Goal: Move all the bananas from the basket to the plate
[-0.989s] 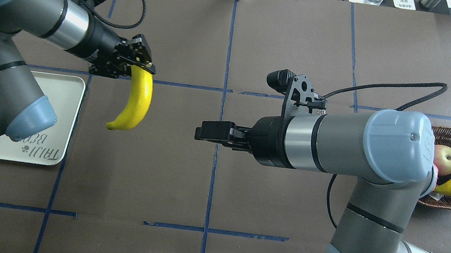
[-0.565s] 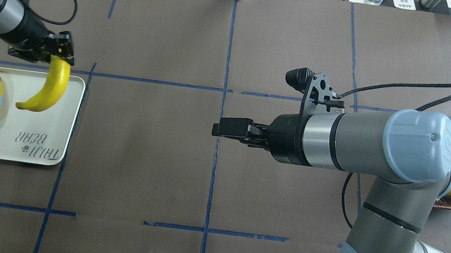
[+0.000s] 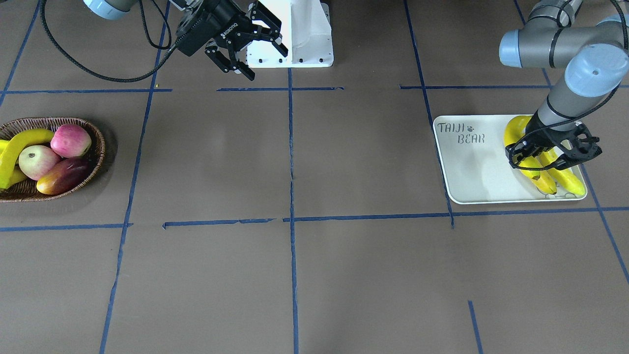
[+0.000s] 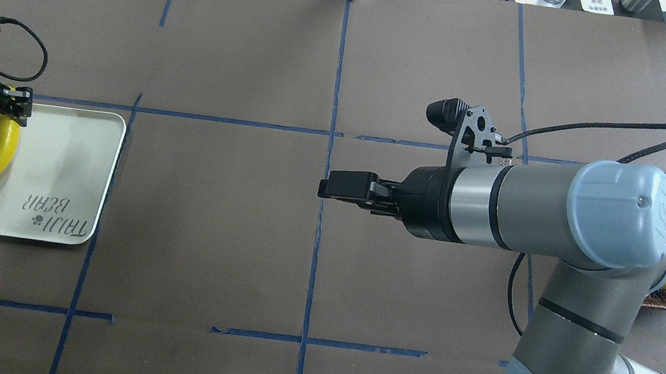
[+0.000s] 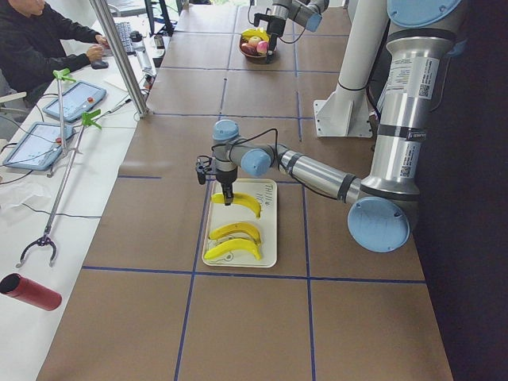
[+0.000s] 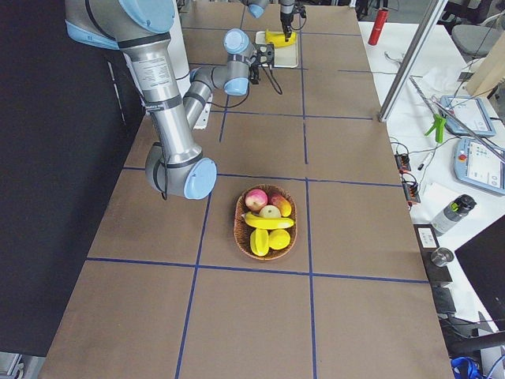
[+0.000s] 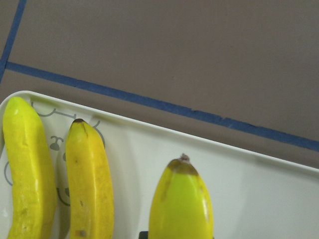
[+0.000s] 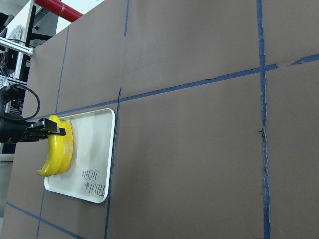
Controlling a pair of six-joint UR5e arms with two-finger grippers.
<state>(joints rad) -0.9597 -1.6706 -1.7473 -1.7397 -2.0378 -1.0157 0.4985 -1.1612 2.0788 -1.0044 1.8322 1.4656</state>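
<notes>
Two grey robot arms (image 4: pixel 534 202), one brown paper-covered, blue-taped table (image 3: pixel 344 275), white workbench (image 5: pixel 87 190) alongside. At nine o'clock the pale rectangular tray (image 3: pixel 471 167) has two long yellow bananas (image 7: pixel 87 179), left gripper (image 3: pixel 553 155) clamped on a third banana (image 7: pixel 182 199). At three, a round wicker basket (image 3: pixel 34 123), half hidden overhead, holds the fourth banana (image 6: pixel 270 223). Right gripper (image 3: pixel 269 65) gapes empty.

The flat brown tabletop (image 4: pixel 207 229) has thin blue tape lines (image 4: pixel 336 86) on it (they make big squares). A pale rectangle tray (image 4: pixel 80 149) sits at one end. A round brown woven basket (image 3: pixel 100 152) sits at the other end, well apart.
</notes>
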